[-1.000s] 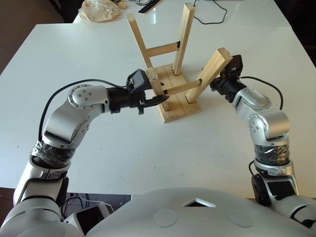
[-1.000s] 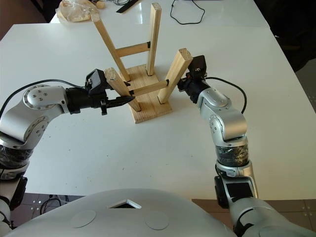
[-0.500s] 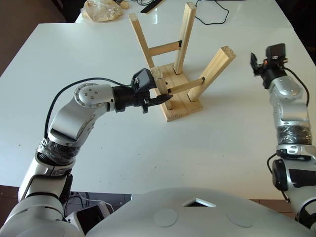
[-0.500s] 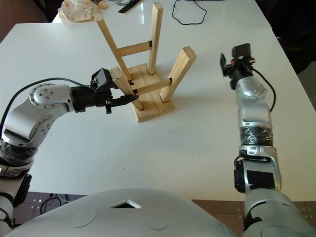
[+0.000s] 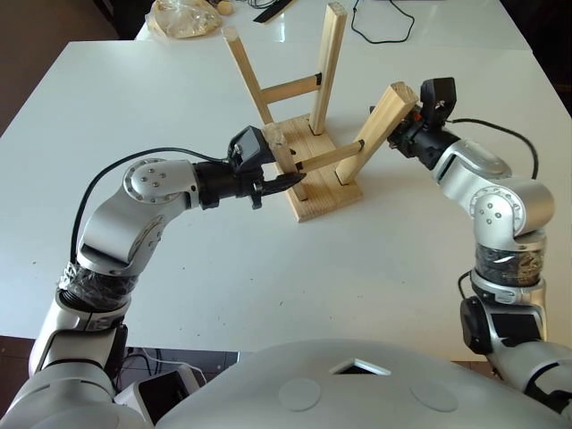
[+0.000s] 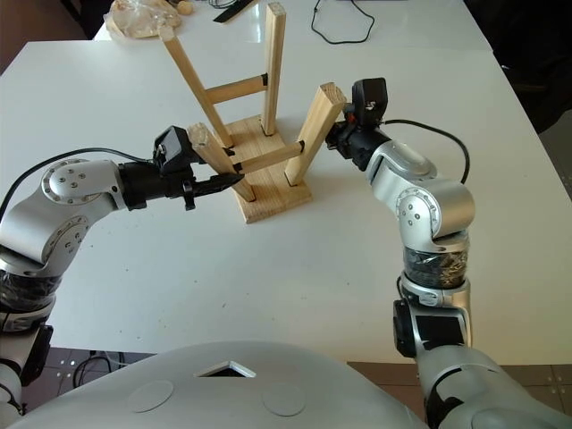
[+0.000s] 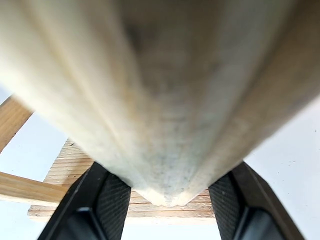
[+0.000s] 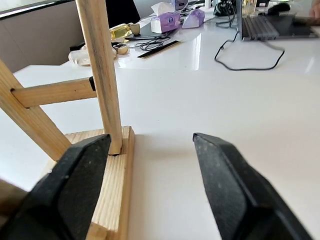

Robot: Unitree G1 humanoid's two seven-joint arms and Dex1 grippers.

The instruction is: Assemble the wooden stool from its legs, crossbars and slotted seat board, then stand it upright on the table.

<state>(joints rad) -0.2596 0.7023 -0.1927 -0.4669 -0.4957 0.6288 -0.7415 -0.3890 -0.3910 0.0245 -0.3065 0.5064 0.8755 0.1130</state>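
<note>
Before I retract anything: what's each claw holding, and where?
Left claw grips the stool's near-left leg well above the seat board; right claw is open, holding nothing.

There are four legs (image 5: pixel 332 67), two crossbars (image 5: pixel 295 89), one seat board (image 5: pixel 318 204), one big white table (image 5: pixel 268 277) and one crinkly bag (image 5: pixel 183 18).

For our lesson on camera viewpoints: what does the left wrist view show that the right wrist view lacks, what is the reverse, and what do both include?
Left wrist view adds: a pale stool leg very close up, clamped between the dark fingers of the left gripper.
Right wrist view adds: the right gripper with its fingers wide apart, an upright leg standing in the board, and a black cable and laptop farther back.
Both include: the wooden seat board, a crossbar and the white table.
</note>
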